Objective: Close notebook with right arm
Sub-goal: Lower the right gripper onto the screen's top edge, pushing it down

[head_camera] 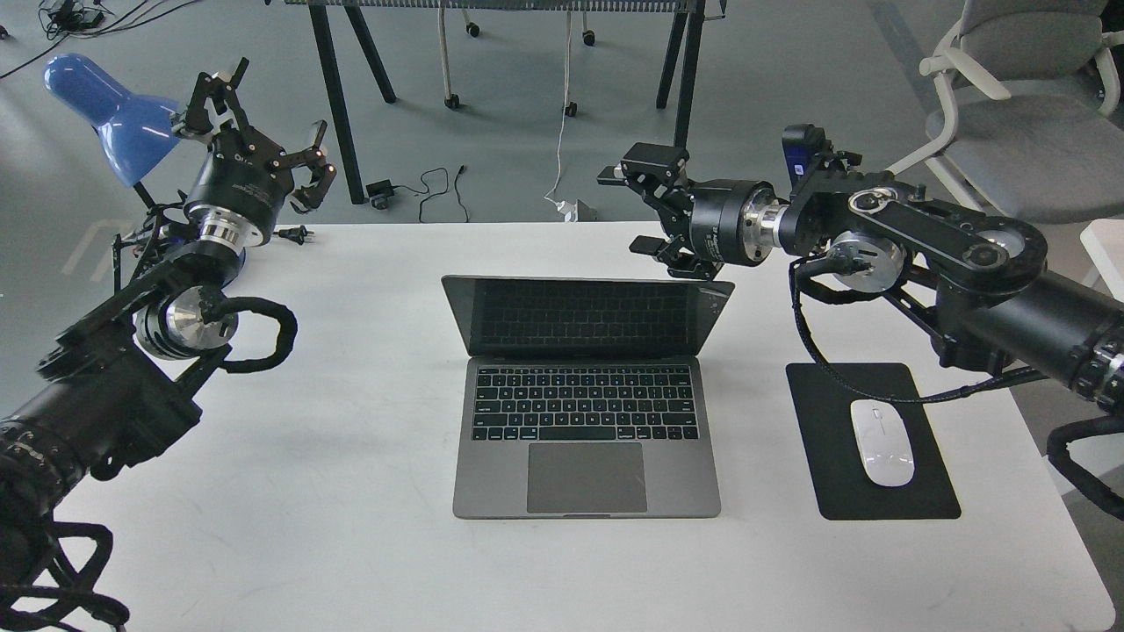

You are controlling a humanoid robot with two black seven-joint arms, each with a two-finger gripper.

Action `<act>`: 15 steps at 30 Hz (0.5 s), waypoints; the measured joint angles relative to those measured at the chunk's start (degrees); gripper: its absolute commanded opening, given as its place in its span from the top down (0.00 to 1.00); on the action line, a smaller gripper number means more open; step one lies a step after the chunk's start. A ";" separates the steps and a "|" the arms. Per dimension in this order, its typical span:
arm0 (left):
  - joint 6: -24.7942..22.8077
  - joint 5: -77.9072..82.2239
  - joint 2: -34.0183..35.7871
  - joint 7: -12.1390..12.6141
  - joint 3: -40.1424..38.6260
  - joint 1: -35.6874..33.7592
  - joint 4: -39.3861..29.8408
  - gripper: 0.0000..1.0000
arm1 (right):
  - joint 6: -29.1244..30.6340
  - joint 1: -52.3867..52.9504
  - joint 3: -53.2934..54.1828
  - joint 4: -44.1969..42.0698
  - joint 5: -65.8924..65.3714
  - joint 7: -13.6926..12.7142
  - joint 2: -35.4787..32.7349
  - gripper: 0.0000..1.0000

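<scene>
My right gripper (634, 211) was spread open, with one finger up and one finger down, and it held nothing. It hung just behind the top right corner of the lid, near to it but, as far as I could see, not touching. The right arm (948, 254) reached in from the right side, above the mouse pad (825, 439).

The notebook (587, 395) stood open in the middle of the table (351, 544), with the keyboard toward me and the dark screen leaning back. It is metal and stiff, so I judged the lid would turn on its hinge as one piece and would not bend. The base looked heavy enough to stay in place under a soft push. The metal is smooth, so a finger could slip along the edge. The screen is the fragile part, so I would not pinch it. I judged the best place was the back of the lid near the top edge, more toward the middle than the corner, to push it forward and down slowly.

The mouse (882, 441) lay on its pad, well apart from the notebook. My left gripper (255, 132) was also spread, far away beside the lamp (105, 105).
</scene>
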 measured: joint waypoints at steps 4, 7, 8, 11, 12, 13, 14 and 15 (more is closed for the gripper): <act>0.00 0.00 0.00 0.00 0.00 0.00 0.00 0.00 | 1.83 -0.74 -0.05 2.34 -0.04 0.03 -0.77 0.00; 0.00 0.00 0.00 0.00 0.00 0.00 0.00 0.00 | 3.34 -1.16 -0.22 4.19 -0.09 0.04 -1.74 0.00; 0.00 0.00 0.00 0.00 0.00 0.00 0.00 0.00 | 3.73 -1.27 -0.60 4.96 -0.10 0.05 -2.13 0.00; 0.00 0.00 0.00 0.00 0.00 0.00 0.00 0.00 | 4.27 -1.47 -2.25 7.76 -0.10 0.05 -3.63 0.00; 0.00 0.00 0.00 0.00 0.00 0.00 0.00 0.00 | 4.31 -1.53 -2.71 8.69 -0.10 0.05 -4.17 0.00; 0.00 -0.03 0.00 0.00 0.00 0.00 0.00 0.00 | 4.33 -1.68 -3.10 9.61 -0.08 0.05 -4.69 0.00; 0.00 -0.05 0.00 0.00 0.00 0.00 0.00 0.00 | 4.33 -1.92 -3.32 10.30 -0.07 0.05 -5.05 0.00; 0.00 -0.05 0.00 0.00 0.00 0.00 0.00 0.00 | 4.34 -2.35 -3.48 11.01 -0.05 0.05 -5.33 0.00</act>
